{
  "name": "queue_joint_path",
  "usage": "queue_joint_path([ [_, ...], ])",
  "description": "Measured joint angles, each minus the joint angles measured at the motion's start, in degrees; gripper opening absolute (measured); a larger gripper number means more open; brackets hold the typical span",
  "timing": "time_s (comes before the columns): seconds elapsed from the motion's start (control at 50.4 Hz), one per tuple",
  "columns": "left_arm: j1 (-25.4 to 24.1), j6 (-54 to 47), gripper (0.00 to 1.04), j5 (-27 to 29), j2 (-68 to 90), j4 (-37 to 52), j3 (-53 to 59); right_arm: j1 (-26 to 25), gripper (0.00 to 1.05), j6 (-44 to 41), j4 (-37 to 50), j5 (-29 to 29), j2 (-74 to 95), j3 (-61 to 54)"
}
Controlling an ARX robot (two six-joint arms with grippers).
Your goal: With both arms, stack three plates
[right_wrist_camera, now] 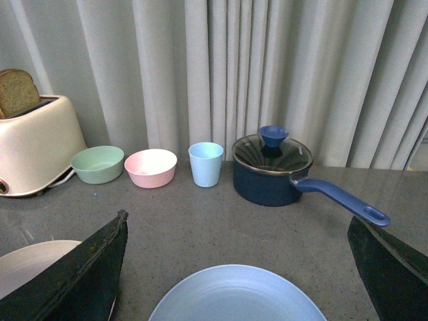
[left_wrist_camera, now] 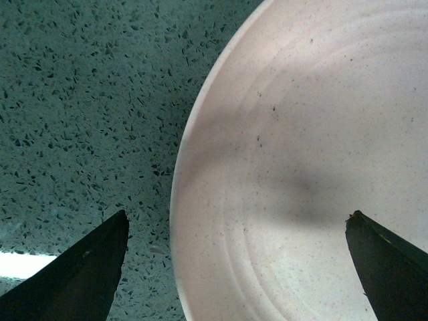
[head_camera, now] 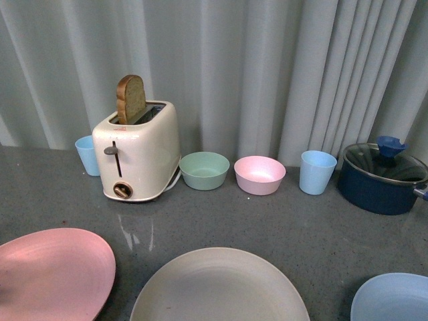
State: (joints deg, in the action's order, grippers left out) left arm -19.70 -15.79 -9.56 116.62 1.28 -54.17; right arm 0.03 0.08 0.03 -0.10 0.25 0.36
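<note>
Three plates lie along the near edge of the grey counter: the pink plate at the left, the beige plate in the middle, the light blue plate at the right, all apart. Neither arm shows in the front view. My left gripper is open and empty, hovering over the rim of the pink plate. My right gripper is open and empty, above the far edge of the light blue plate. The beige plate's edge also shows in the right wrist view.
Along the curtain at the back stand a blue cup, a cream toaster with a bread slice, a green bowl, a pink bowl, another blue cup and a dark blue lidded saucepan with its handle.
</note>
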Motion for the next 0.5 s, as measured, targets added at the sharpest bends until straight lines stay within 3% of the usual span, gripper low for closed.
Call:
queue_joint_path([
  [0.496,0.61,0.83,0.97,2.38,0.85,-2.34,-0.81,0.0,0.97,0.0,0.0,0.02,0.0,0.0],
])
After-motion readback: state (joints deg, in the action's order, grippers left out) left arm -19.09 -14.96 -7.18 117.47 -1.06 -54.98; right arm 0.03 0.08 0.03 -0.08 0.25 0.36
